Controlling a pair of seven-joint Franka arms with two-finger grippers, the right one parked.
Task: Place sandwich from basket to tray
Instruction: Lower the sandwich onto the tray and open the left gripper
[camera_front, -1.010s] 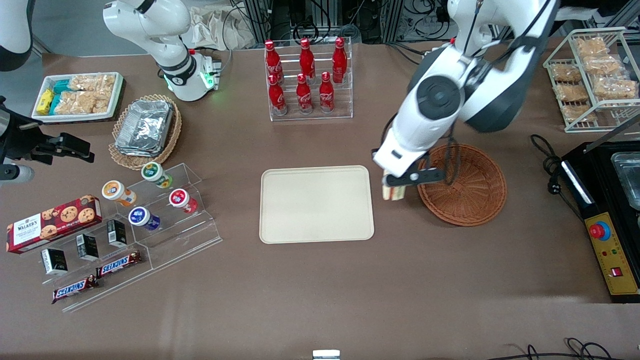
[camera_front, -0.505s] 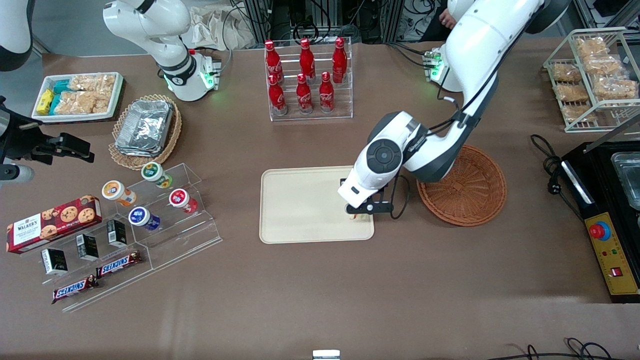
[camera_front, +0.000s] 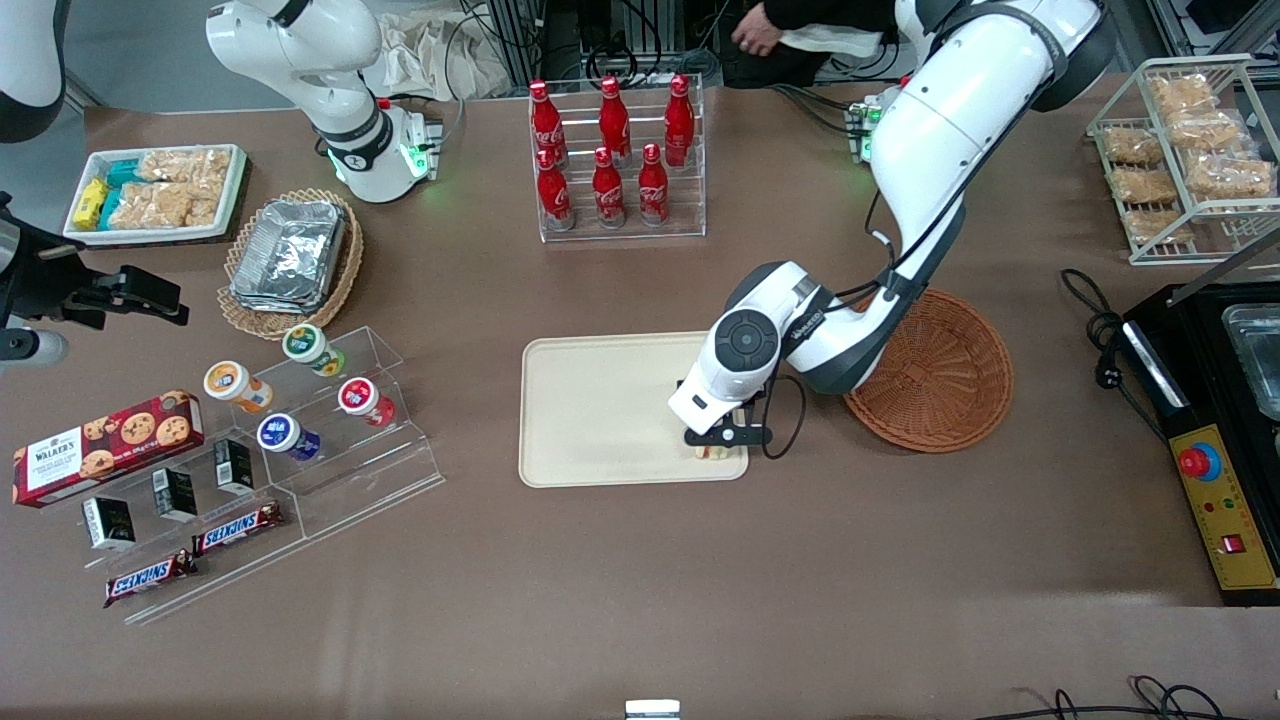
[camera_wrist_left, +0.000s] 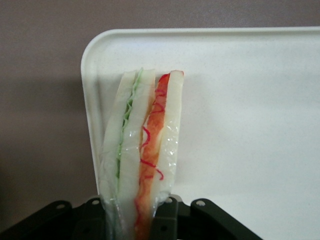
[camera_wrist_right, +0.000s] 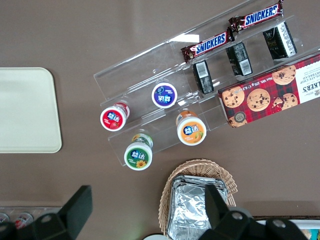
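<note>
The clear-wrapped sandwich (camera_wrist_left: 142, 150), pinched on edge by the gripper (camera_front: 722, 440), sits over the cream tray's (camera_front: 600, 410) five-o'clock corner, the empty reddish-brown basket (camera_front: 940, 375) at the tray's three o'clock.

Matt smooth plastic tray (camera_wrist_left: 240, 125); sandwich (camera_wrist_left: 142, 150) in glossy clear film, held by the gripper (camera_wrist_left: 145, 220); woven wicker basket (camera_front: 940, 375); matt brown tabletop (camera_front: 640, 580).
</note>
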